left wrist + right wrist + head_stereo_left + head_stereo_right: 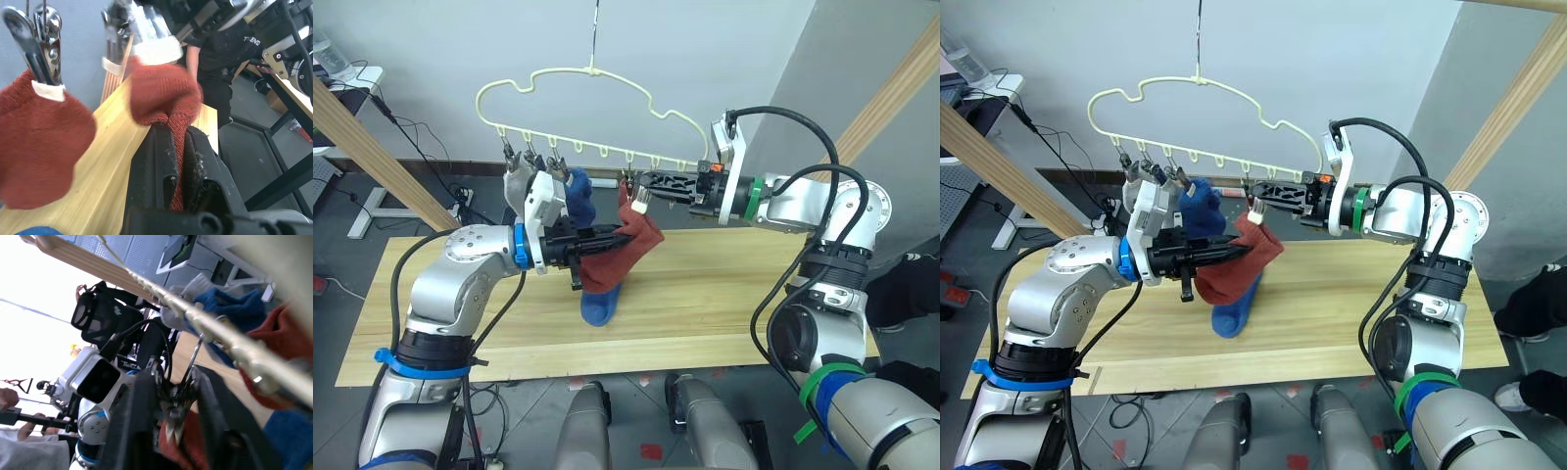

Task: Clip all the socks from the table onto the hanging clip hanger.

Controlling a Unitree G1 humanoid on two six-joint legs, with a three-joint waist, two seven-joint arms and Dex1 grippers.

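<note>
left gripper (619, 233) jaws clamped on rust-red knit sock (619, 257); right gripper (644, 182) jaws pinching metal clip (631, 184) at the sock's twelve o'clock, sock top just below.

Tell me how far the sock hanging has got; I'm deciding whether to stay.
Done: two grey socks, a blue sock and a rust-red sock hang from the clip hanger. In hand: the left gripper grips a rust-red sock while the right gripper is at a clip. Left: a second blue sock lies on the table.
</note>
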